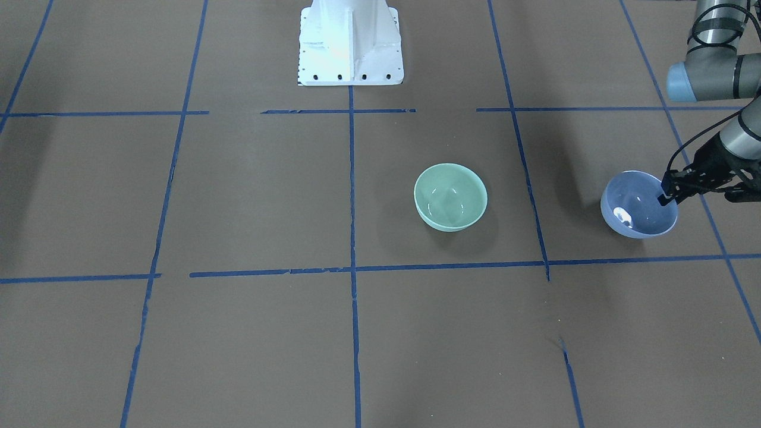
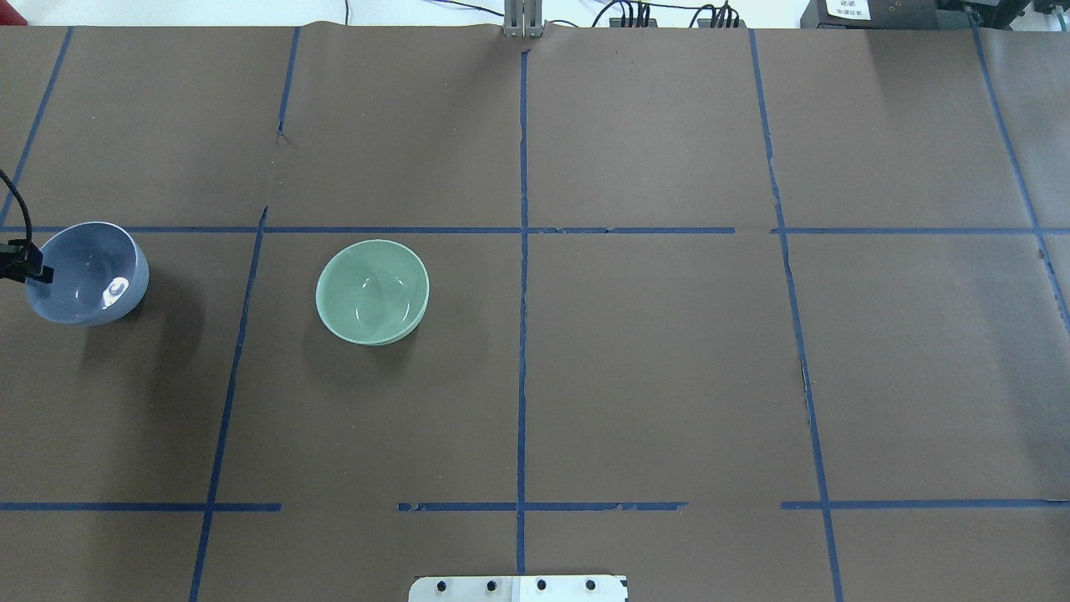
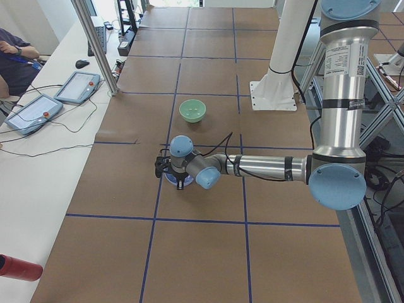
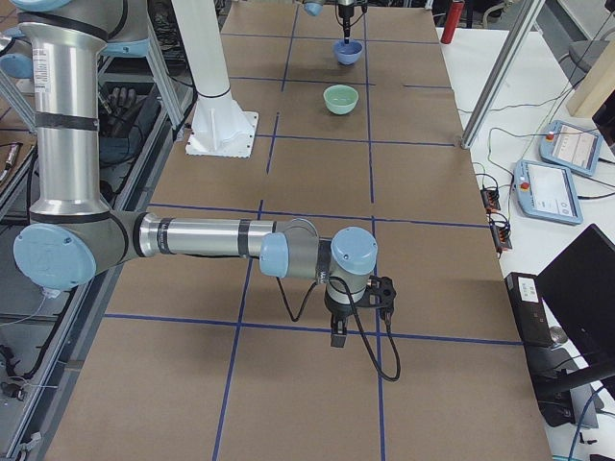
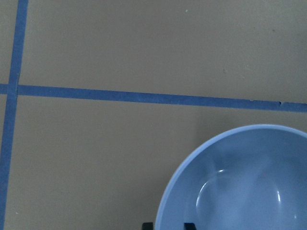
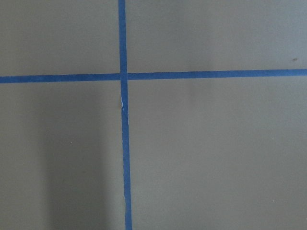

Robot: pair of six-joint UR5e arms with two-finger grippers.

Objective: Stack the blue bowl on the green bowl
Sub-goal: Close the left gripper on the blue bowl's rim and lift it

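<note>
The blue bowl (image 1: 639, 205) sits at the robot's far left, tilted a little; it also shows in the overhead view (image 2: 88, 272) and fills the lower right of the left wrist view (image 5: 240, 182). My left gripper (image 1: 667, 195) is closing on its rim, one fingertip (image 5: 147, 225) outside the wall and one inside. The green bowl (image 1: 450, 196) stands upright on the table, apart from the blue one, toward the centre (image 2: 373, 291). My right gripper (image 4: 338, 331) shows only in the exterior right view, low over bare table far from both bowls; I cannot tell if it is open or shut.
Brown table paper with blue tape grid lines (image 2: 522, 251). The white robot base (image 1: 351, 41) stands at the robot's edge of the table. Tablets and cables (image 3: 38, 107) lie on a side bench beyond the table. A person sits at the far left.
</note>
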